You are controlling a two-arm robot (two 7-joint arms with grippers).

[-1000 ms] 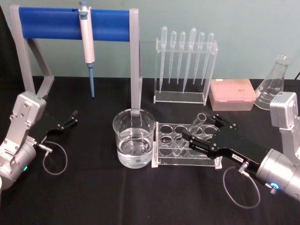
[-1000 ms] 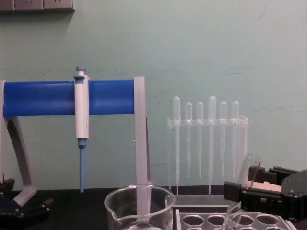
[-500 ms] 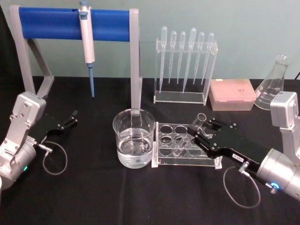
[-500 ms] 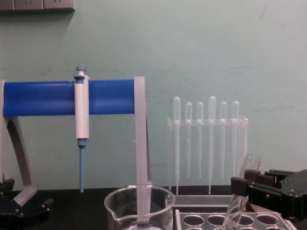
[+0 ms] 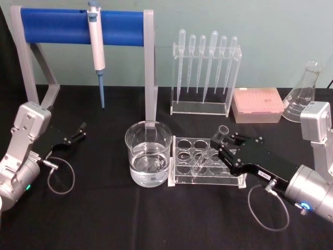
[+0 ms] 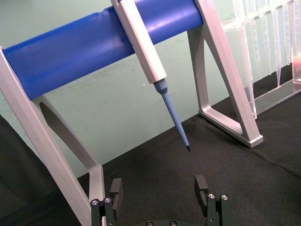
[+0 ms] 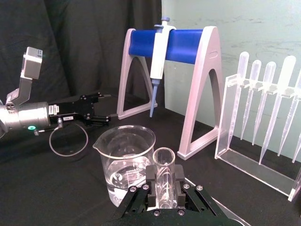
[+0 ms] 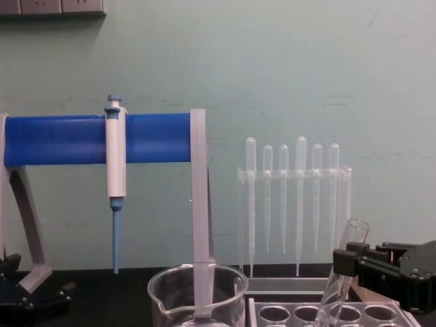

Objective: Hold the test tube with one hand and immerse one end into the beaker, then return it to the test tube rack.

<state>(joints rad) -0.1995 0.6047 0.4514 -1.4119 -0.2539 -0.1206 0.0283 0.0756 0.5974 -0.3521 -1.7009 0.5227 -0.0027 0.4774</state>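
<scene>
Six pipettes (image 5: 214, 41), one beaker (image 5: 148, 153), one test tube (image 5: 220, 134), perhaps twelve holes (image 5: 183, 155)

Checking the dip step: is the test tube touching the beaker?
Apart. Head view: the test tube leans in the rack, empty rack holes between it and the beaker.

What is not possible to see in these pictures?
1. Test tube, bottom end: chest view, cut off by lower edge; right wrist view, behind the right gripper.
2. Beaker, water level: chest view, below lower edge.
3. Which rack hole holds the tube: head view, clear walls overlap.
4. Parked left gripper, base: left wrist view, cut off.
</scene>
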